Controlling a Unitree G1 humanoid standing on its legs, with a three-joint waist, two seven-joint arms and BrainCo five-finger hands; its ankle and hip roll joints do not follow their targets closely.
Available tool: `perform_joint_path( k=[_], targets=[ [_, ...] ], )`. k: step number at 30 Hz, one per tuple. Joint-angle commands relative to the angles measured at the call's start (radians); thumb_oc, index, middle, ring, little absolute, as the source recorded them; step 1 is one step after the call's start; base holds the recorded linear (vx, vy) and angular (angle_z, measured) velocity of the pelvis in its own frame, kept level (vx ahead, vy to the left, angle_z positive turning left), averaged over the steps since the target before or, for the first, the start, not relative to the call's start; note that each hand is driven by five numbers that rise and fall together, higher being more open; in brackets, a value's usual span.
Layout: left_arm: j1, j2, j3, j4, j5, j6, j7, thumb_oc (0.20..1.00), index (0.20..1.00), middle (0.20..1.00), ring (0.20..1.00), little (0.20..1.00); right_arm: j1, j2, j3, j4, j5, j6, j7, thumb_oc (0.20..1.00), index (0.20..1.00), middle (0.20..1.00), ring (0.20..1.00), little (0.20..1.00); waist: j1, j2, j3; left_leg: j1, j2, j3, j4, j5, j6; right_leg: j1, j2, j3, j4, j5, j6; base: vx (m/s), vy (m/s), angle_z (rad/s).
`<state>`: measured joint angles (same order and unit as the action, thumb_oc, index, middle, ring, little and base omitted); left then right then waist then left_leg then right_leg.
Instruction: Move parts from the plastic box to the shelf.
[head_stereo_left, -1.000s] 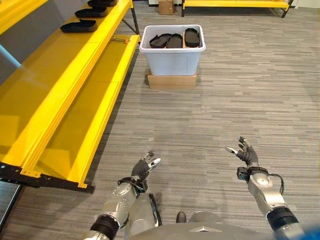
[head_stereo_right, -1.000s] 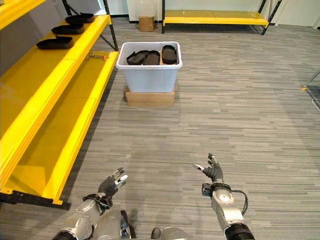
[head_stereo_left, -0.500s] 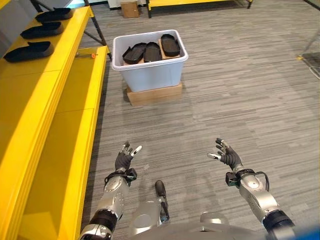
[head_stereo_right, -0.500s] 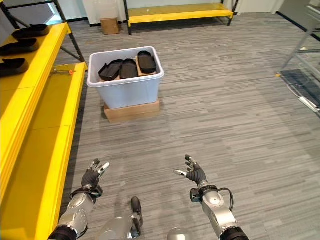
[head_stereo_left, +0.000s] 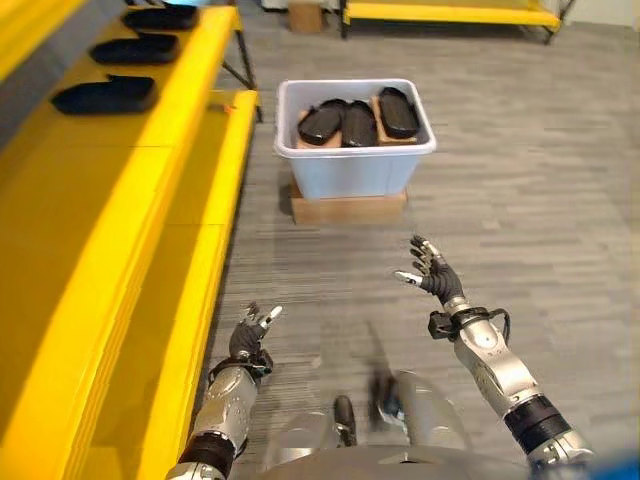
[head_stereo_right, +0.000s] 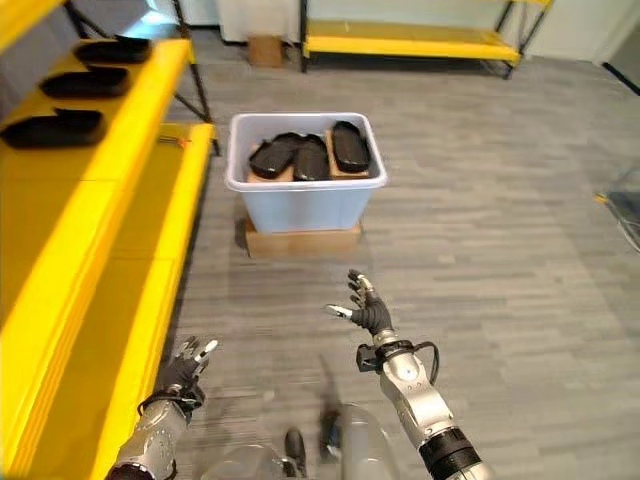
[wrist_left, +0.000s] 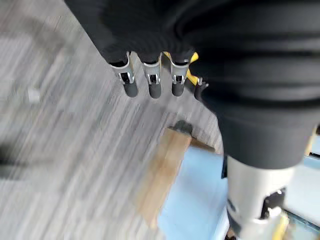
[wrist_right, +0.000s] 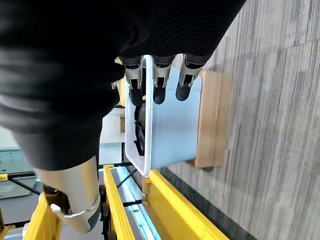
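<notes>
Parts (head_stereo_left: 357, 118) fill the box (head_stereo_left: 355, 165) at upper centre.
Left hand (head_stereo_left: 247, 338) and right hand (head_stereo_left: 432, 275), fingers spread, hold nothing.

A pale plastic box (head_stereo_left: 355, 170), open-topped with a rolled rim, stands upright on the grey floor on a flat brown cardboard base (head_stereo_left: 348, 209), just beside the end of the yellow shelf (head_stereo_left: 120, 180). Inside it three black, shallow, oval parts (head_stereo_left: 358, 114) lie side by side, leaning against one another and reaching up to the rim. On the shelf's upper level, along its outer edge, three more of the same black parts (head_stereo_left: 105, 95) lie flat in a row, apart from each other.
</notes>
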<state>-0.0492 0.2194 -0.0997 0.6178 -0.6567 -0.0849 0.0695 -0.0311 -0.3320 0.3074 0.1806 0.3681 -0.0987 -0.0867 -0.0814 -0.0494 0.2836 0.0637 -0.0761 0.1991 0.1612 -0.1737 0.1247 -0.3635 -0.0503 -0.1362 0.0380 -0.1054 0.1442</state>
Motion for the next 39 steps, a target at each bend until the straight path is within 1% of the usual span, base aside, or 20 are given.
perform_joint_path(
  k=[1, 2, 3, 6, 10, 11, 13, 14, 15, 16, 17, 22, 24, 25, 29, 32, 34, 37, 38, 39],
  targets=[
    [0.042, 0.035, -0.062, -0.082, 0.004, -0.06, -0.049, 1.0, 1.0, 1.0, 1.0, 1.0, -0.043, -0.008, -0.044, 0.048, -0.026, -0.024, 0.0, 1.0, 1.0, 1.0, 1.0, 1.0, 0.015, 0.015, 0.006, 0.145, -0.003, -0.122, -0.157, 0.017, -0.029, 0.099, -0.035, 0.012, -0.052, 0.297, 0.02, 0.37, -0.098, 1.32],
    [0.048, 0.034, -0.067, -0.08, 0.009, -0.068, -0.059, 1.0, 1.0, 1.0, 1.0, 1.0, -0.038, -0.009, -0.045, 0.047, -0.03, -0.022, -0.009, 1.0, 1.0, 1.0, 1.0, 1.0, 0.012, 0.012, 0.008, 0.157, -0.005, -0.121, -0.156, 0.009, -0.029, 0.11, -0.035, 0.007, -0.055, 0.303, 0.021, 0.48, -0.111, 0.62],
    [0.054, 0.027, -0.082, -0.076, 0.029, -0.08, -0.077, 1.0, 1.0, 1.0, 1.0, 1.0, -0.032, -0.02, -0.047, 0.056, -0.039, -0.018, -0.07, 1.0, 1.0, 1.0, 1.0, 1.0, 0.003, 0.0, -0.006, 0.172, -0.018, -0.126, -0.148, -0.012, -0.026, 0.144, -0.032, 0.022, -0.065, 0.318, 0.014, 0.41, -0.091, 0.35],
    [0.049, 0.016, -0.102, -0.076, 0.039, -0.076, -0.073, 1.0, 1.0, 1.0, 1.0, 1.0, -0.032, -0.019, -0.056, 0.073, -0.037, -0.011, -0.122, 1.0, 1.0, 1.0, 1.0, 1.0, -0.01, -0.003, -0.027, 0.182, -0.019, -0.11, -0.128, -0.034, -0.029, 0.162, -0.026, 0.018, -0.045, 0.312, 0.001, 0.41, -0.112, 0.34],
    [0.054, 0.008, -0.107, -0.088, 0.021, -0.059, -0.063, 1.0, 1.0, 1.0, 1.0, 1.0, -0.028, -0.022, -0.073, 0.079, -0.045, 0.013, -0.207, 1.0, 1.0, 1.0, 1.0, 1.0, -0.022, 0.008, -0.054, 0.2, -0.008, -0.073, -0.105, -0.063, -0.038, 0.166, -0.012, -0.015, 0.036, 0.265, -0.032, 0.41, -0.155, 0.23],
    [0.058, 0.001, -0.112, -0.088, 0.033, -0.043, -0.054, 1.0, 1.0, 1.0, 1.0, 1.0, -0.026, -0.023, -0.09, 0.085, -0.061, 0.034, -0.301, 1.0, 1.0, 1.0, 1.0, 1.0, -0.031, 0.016, -0.069, 0.201, 0.004, -0.055, -0.083, -0.076, -0.045, 0.169, 0.002, -0.024, 0.064, 0.23, -0.057, 0.42, -0.204, -0.11],
    [0.06, -0.003, -0.114, -0.084, 0.029, -0.04, -0.049, 1.0, 1.0, 1.0, 1.0, 1.0, -0.023, -0.029, -0.103, 0.082, -0.072, 0.049, -0.336, 1.0, 1.0, 1.0, 1.0, 1.0, -0.037, 0.021, -0.077, 0.205, 0.013, -0.042, -0.072, -0.074, -0.055, 0.17, 0.009, -0.035, 0.07, 0.216, -0.067, 0.36, -0.199, 0.06],
    [0.062, -0.011, -0.109, -0.081, 0.03, -0.043, -0.062, 1.0, 1.0, 1.0, 1.0, 1.0, -0.014, -0.033, -0.117, 0.081, -0.074, 0.095, -0.396, 1.0, 1.0, 1.0, 1.0, 1.0, -0.044, 0.032, -0.084, 0.212, 0.032, -0.022, -0.049, -0.047, -0.075, 0.182, 0.02, -0.054, 0.062, 0.201, -0.081, 0.32, -0.191, 0.09],
    [0.064, -0.011, -0.109, -0.082, 0.032, -0.045, -0.063, 1.0, 1.0, 1.0, 1.0, 1.0, -0.013, -0.034, -0.12, 0.081, -0.076, 0.105, -0.407, 1.0, 1.0, 1.0, 1.0, 1.0, -0.045, 0.034, -0.086, 0.213, 0.035, -0.018, -0.044, -0.04, -0.079, 0.185, 0.022, -0.057, 0.059, 0.198, -0.084, 0.33, -0.198, -0.02],
    [0.07, -0.014, -0.113, -0.091, 0.039, -0.046, -0.065, 1.0, 1.0, 1.0, 1.0, 1.0, -0.007, -0.036, -0.13, 0.087, -0.093, 0.111, -0.435, 1.0, 1.0, 1.0, 1.0, 1.0, -0.048, 0.043, -0.096, 0.208, 0.047, -0.008, -0.016, 0.002, -0.097, 0.199, 0.033, -0.066, 0.045, 0.182, -0.099, 0.16, -0.097, 0.07],
    [0.07, -0.014, -0.113, -0.091, 0.039, -0.046, -0.065, 1.0, 1.0, 1.0, 1.0, 1.0, -0.006, -0.036, -0.13, 0.087, -0.094, 0.11, -0.436, 1.0, 1.0, 1.0, 1.0, 1.0, -0.048, 0.043, -0.097, 0.208, 0.047, -0.008, -0.015, 0.003, -0.098, 0.2, 0.033, -0.066, 0.044, 0.182, -0.1, 0.19, -0.122, 0.06],
    [0.07, -0.014, -0.118, -0.111, 0.022, -0.084, -0.024, 1.0, 1.0, 1.0, 1.0, 1.0, 0.003, -0.048, -0.144, 0.085, -0.134, 0.084, -0.511, 1.0, 1.0, 1.0, 1.0, 1.0, -0.045, 0.052, -0.111, 0.132, 0.072, 0.009, 0.156, 0.111, -0.141, 0.258, 0.063, -0.076, 0.011, 0.133, -0.148, 0.15, -0.129, -0.09],
    [0.065, -0.013, -0.12, -0.12, 0.013, -0.099, 0.003, 1.0, 1.0, 1.0, 1.0, 1.0, 0.006, -0.053, -0.154, 0.074, -0.141, 0.07, -0.529, 1.0, 1.0, 1.0, 1.0, 1.0, -0.05, 0.054, -0.112, 0.112, 0.077, 0.019, 0.193, 0.118, -0.147, 0.269, 0.07, -0.069, 0.008, 0.12, -0.157, 0.15, -0.113, -0.1],
    [0.059, -0.012, -0.116, -0.125, 0.013, -0.106, 0.022, 1.0, 1.0, 1.0, 1.0, 1.0, 0.014, -0.055, -0.162, 0.065, -0.133, 0.061, -0.527, 1.0, 1.0, 1.0, 1.0, 1.0, -0.057, 0.065, -0.113, 0.099, 0.109, 0.043, 0.246, 0.127, -0.168, 0.289, 0.085, -0.069, 0.005, 0.094, -0.163, 0.17, -0.131, -0.04],
    [0.039, -0.01, -0.099, -0.149, 0.033, -0.133, 0.084, 1.0, 1.0, 1.0, 1.0, 1.0, 0.023, -0.058, -0.171, 0.049, -0.147, 0.038, -0.535, 1.0, 1.0, 1.0, 1.0, 1.0, -0.067, 0.055, -0.102, 0.031, 0.158, 0.109, 0.346, 0.12, -0.172, 0.32, 0.074, -0.077, -0.01, 0.079, -0.174, 0.1, -0.1, 0.12],
    [0.033, -0.008, -0.082, -0.154, 0.053, -0.161, 0.138, 1.0, 1.0, 1.0, 1.0, 1.0, 0.025, -0.06, -0.178, 0.047, -0.139, 0.031, -0.53, 1.0, 1.0, 1.0, 1.0, 1.0, -0.076, 0.049, -0.089, 0.019, 0.171, 0.18, 0.182, 0.067, -0.142, 0.334, 0.042, -0.089, -0.01, 0.084, -0.151, 0.06, 0.064, 0.14],
    [0.032, -0.008, -0.073, -0.143, 0.052, -0.175, 0.146, 1.0, 1.0, 1.0, 1.0, 1.0, 0.024, -0.063, -0.176, 0.048, -0.13, 0.029, -0.53, 1.0, 1.0, 1.0, 1.0, 1.0, -0.076, 0.042, -0.082, -0.011, 0.173, 0.198, 0.112, 0.081, -0.142, 0.357, 0.029, -0.083, -0.02, 0.084, -0.144, 0.05, 0.095, 0.19],
    [0.039, -0.012, -0.061, -0.121, 0.041, -0.203, 0.151, 1.0, 1.0, 1.0, 1.0, 1.0, 0.019, -0.07, -0.155, 0.067, -0.14, 0.016, -0.516, 1.0, 1.0, 1.0, 1.0, 1.0, -0.05, 0.031, -0.065, -0.094, 0.174, 0.155, 0.004, 0.149, -0.159, 0.435, 0.017, -0.04, -0.067, 0.079, -0.135, 0.13, 0.102, 0.09],
    [0.052, -0.011, -0.057, -0.115, 0.016, -0.184, 0.11, 1.0, 1.0, 1.0, 1.0, 1.0, 0.007, -0.079, -0.134, 0.079, -0.154, 0.011, -0.504, 1.0, 1.0, 1.0, 1.0, 1.0, -0.02, 0.03, -0.051, -0.131, 0.19, 0.066, -0.081, 0.245, -0.176, 0.462, 0.025, 0.01, -0.078, 0.085, -0.141, 0.16, 0.093, -0.42],
    [0.054, -0.011, -0.057, -0.113, 0.019, -0.178, 0.112, 1.0, 1.0, 1.0, 1.0, 1.0, 0.005, -0.08, -0.131, 0.081, -0.154, 0.009, -0.504, 1.0, 1.0, 1.0, 1.0, 1.0, -0.016, 0.03, -0.047, -0.133, 0.194, 0.054, -0.087, 0.254, -0.179, 0.468, 0.026, 0.016, -0.078, 0.084, -0.141, 0.15, 0.072, -0.94]
  ],
)
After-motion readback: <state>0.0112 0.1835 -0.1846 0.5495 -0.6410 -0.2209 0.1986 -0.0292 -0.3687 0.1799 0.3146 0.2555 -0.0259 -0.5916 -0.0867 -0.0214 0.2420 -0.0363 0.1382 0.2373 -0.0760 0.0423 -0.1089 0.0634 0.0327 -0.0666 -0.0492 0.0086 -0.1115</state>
